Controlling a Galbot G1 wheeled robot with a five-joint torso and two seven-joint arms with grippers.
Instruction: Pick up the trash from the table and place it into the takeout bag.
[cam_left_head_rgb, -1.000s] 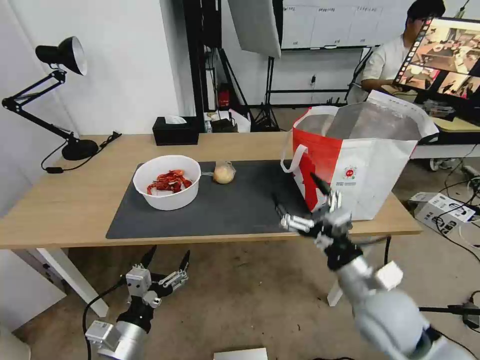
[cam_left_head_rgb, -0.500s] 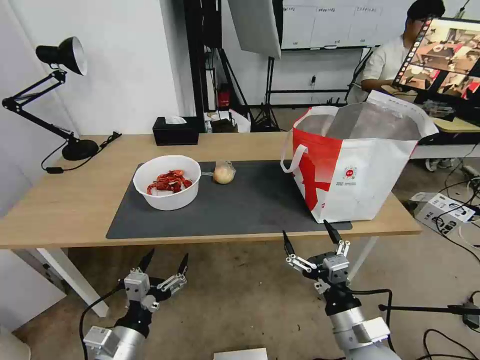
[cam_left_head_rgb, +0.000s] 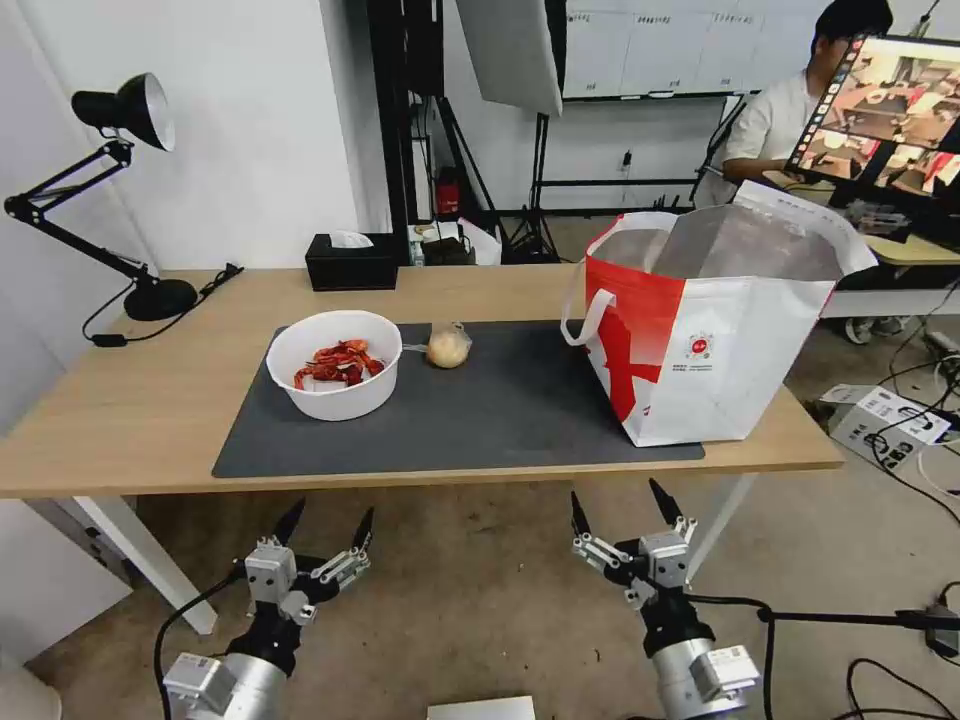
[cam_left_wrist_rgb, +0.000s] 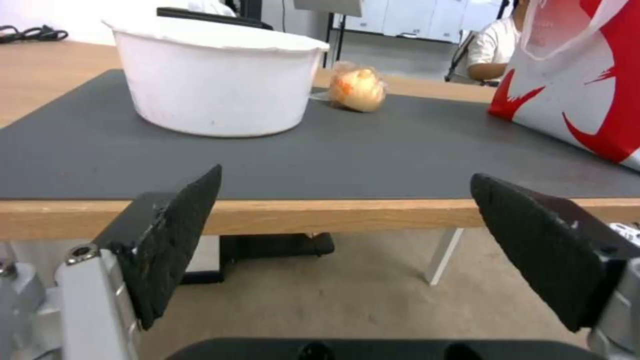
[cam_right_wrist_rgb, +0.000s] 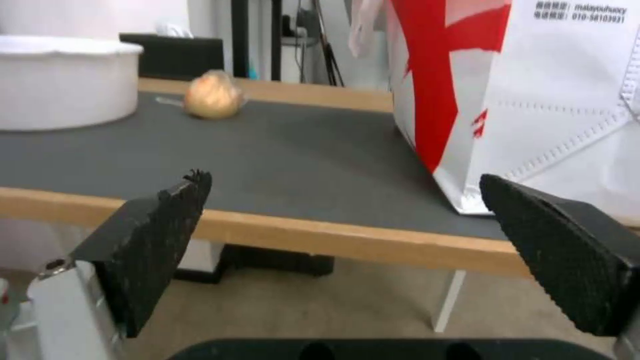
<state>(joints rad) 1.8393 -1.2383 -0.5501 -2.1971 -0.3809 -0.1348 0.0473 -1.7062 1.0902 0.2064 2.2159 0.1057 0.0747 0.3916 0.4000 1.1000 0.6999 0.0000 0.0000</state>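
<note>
Bag (cam_left_head_rgb: 720, 340) at the right end of the table (cam_left_head_rgb: 130, 410), upright and open, one corner on the mat (cam_left_head_rgb: 500, 410); silver lining visible, contents hidden behind the near wall. Small round red logo on its white side, the lettering beneath too small to read from the head. From the right wrist, small grey print about midway up the bag's (cam_right_wrist_rgb: 553, 100) white side: an unclear word, then "010-58103931" (first line only partly legible).

Bowl (cam_left_head_rgb: 334, 364) on the left part of the mat, red shells inside; from both wrists only its white wall, contents hidden by the rim. Small clear bag (cam_left_head_rgb: 448, 346) just beside the bowl on the bag's side, apart from it, a yellowish lump within, nature unclear.

Left gripper (cam_left_head_rgb: 325, 529) below the table's near edge, under the mat's left part, fingers spread wide, nothing between them. Right gripper (cam_left_head_rgb: 620, 508) likewise below the edge, under the mat's right part, fingers apart and empty.

Black tissue box (cam_left_head_rgb: 351, 261) at the far edge, behind the bowl. Black lamp (cam_left_head_rgb: 120, 150) at the far left corner.
</note>
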